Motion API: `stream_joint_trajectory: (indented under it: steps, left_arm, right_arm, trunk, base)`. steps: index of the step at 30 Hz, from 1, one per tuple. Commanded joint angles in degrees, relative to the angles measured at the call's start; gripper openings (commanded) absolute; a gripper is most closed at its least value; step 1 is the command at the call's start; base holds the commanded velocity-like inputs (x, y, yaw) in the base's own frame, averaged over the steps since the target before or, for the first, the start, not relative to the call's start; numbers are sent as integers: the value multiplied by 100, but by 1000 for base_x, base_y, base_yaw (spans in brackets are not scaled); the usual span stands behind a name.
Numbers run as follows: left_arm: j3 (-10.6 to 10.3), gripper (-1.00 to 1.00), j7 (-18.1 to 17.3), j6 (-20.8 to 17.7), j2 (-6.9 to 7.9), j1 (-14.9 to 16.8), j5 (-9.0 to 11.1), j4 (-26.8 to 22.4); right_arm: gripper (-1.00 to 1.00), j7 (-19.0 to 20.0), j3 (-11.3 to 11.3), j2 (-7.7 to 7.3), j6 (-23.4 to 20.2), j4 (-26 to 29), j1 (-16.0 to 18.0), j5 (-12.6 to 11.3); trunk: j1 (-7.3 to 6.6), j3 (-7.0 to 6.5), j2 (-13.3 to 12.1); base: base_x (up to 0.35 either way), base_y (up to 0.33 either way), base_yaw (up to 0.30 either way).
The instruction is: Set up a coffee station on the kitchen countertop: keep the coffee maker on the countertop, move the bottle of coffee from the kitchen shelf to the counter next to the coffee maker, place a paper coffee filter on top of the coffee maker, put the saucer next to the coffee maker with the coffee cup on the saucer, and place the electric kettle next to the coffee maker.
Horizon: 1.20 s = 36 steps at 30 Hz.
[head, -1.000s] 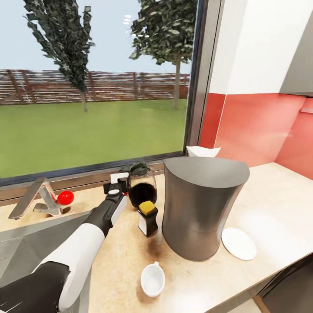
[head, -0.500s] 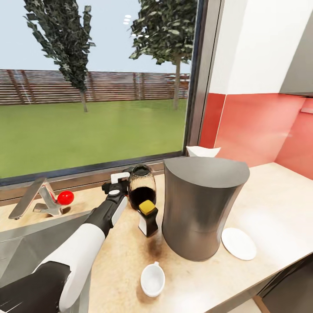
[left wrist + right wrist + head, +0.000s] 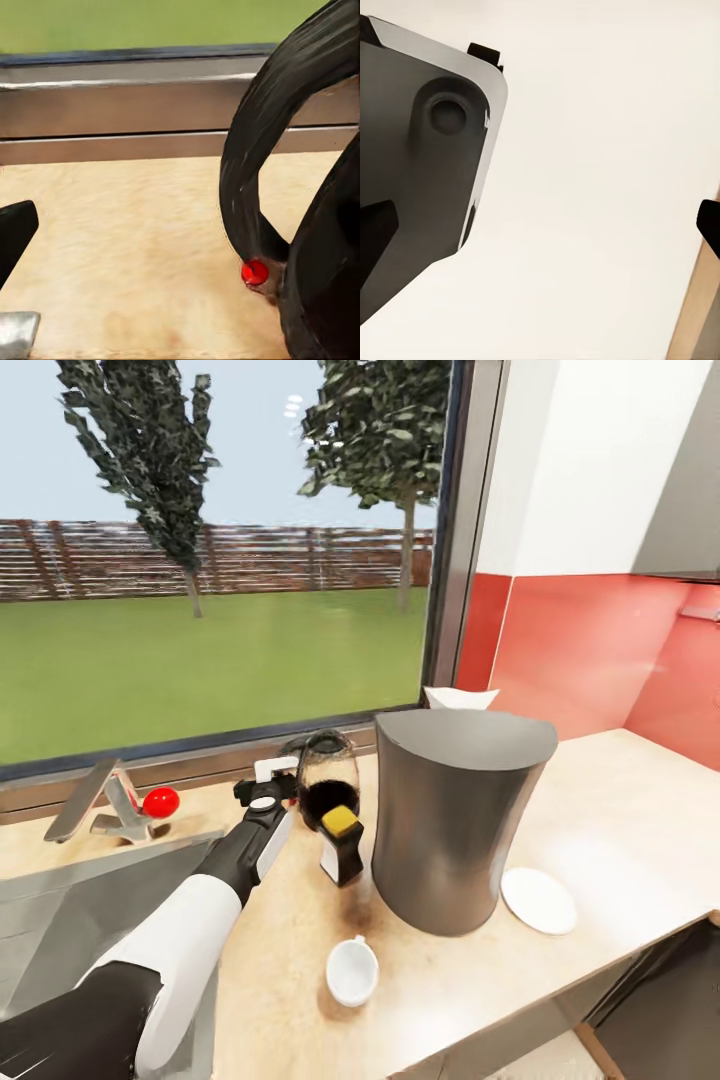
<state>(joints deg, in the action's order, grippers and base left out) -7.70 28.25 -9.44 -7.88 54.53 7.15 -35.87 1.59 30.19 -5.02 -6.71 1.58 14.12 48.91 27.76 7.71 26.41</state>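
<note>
Electric kettle [image 3: 326, 780] stands on the desk [image 3: 620, 810] right at the tip of the left tool [image 3: 268, 788], between it and the coffee maker [image 3: 455, 815], with the bottle of coffee [image 3: 341, 843] just in front of the kettle. Judgement: glass body is rigid, smooth and slippery, breakable if knocked, and top-heavy if filled; the black loop handle [image 3: 255, 142] is the only sound hold, pinched across its strap. In the left wrist view the handle arcs just beside one dark finger [image 3: 15, 229], which stands well off it, so the left tool reads as spread apart and gripping nothing. The right tool's fingertips [image 3: 373, 232] sit at opposite edges of its own view, parted and empty. Versus a second ago: the kettle has gone from tilted toward the tool to upright, the tool has barely moved, and the whole head view has shifted slightly, which is camera motion. Coffee cup [image 3: 352, 970] lies off the saucer [image 3: 539, 900]; paper coffee filter [image 3: 458, 698] sits behind the maker.
</note>
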Motion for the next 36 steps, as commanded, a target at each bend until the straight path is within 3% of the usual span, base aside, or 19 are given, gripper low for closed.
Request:
stream_joint_trajectory:
  steps: [1, 11, 23, 36]
  left_arm:
    - [-38, 100, 49, -23, 6, 5, 59, -8]
    - [-39, 100, 49, -23, 6, 5, 52, -8]
    - [-39, 100, 49, -21, 6, 5, 42, -8]
    - [-50, 100, 49, -16, 81, -2, 26, -84]
  right_arm:
    - [100, 17, 48, 1, -23, 9, 3, 57]
    - [100, 14, 48, 1, -23, 9, 4, 57]
    - [100, 15, 48, 1, -23, 9, 4, 57]
    - [100, 17, 48, 17, -23, 9, 3, 52]
  trunk:
    - [0, 12, 12]
    - [0, 12, 12]
    - [0, 12, 12]
    - [0, 12, 12]
  base:
    - [-318, 0, 0]
    - [-330, -29, 0]
    - [-312, -173, 0]
    - [-316, -55, 0]
